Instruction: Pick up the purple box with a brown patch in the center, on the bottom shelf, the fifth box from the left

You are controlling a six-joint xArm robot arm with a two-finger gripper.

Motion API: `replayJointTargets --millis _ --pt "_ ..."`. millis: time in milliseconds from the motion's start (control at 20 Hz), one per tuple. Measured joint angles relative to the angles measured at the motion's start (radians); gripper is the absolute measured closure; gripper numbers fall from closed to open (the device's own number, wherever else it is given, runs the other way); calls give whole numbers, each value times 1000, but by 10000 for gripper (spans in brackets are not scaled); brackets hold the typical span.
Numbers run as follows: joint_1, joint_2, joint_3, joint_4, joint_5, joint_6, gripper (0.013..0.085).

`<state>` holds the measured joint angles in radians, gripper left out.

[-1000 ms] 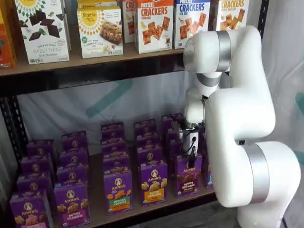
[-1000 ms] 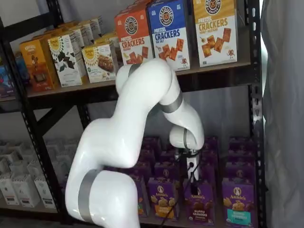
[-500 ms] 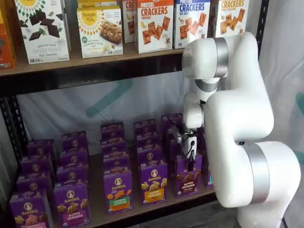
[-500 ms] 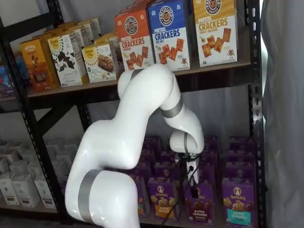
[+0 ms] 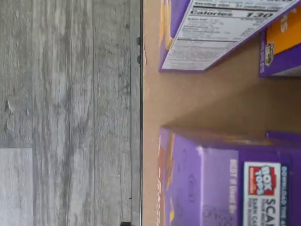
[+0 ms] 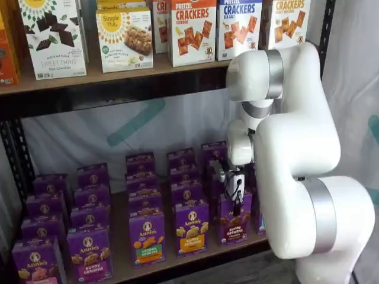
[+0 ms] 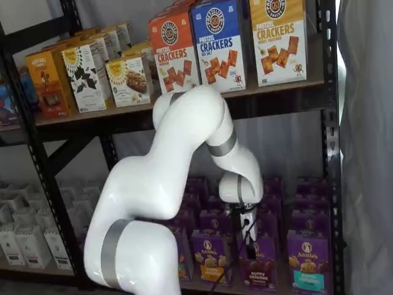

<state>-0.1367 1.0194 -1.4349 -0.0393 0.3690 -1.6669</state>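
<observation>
The purple box [image 6: 235,223] with dark brown cookies at its centre stands upright in the front row of the bottom shelf [image 6: 120,248], and it also shows in the other shelf view as purple box [image 7: 258,270]. My gripper [image 6: 237,207] hangs straight down at the box, a black finger reaching below the carton's upper edge, in front of its face. In a shelf view the gripper [image 7: 249,249] overlaps that edge. The jaws stand wide and hold nothing. The wrist view shows the shelf board [image 5: 197,103] and a purple carton top [image 5: 225,183]. I cannot tell which carton that is.
Rows of purple cartons fill the shelf, with an orange-cracker carton [image 6: 191,229] left of the target and a teal-band one [image 7: 306,261] to its right. Cracker cartons [image 6: 192,29] stand on the board above. My white arm [image 6: 296,148] is in front of the rack's right side. Grey floor [image 5: 66,113] lies past the shelf edge.
The gripper has come down a little, in front of the purple box. The boxes have not moved.
</observation>
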Motion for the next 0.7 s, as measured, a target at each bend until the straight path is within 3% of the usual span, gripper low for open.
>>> replayJointTargets --millis 100,200,500,700 --pt "0 1 1 -4 -2 3 130" --pt "-1 1 3 4 -3 -4 210" --pt "-3 -5 9 25 0 -25 330" --pt "-2 -10 11 26 11 -26 330"
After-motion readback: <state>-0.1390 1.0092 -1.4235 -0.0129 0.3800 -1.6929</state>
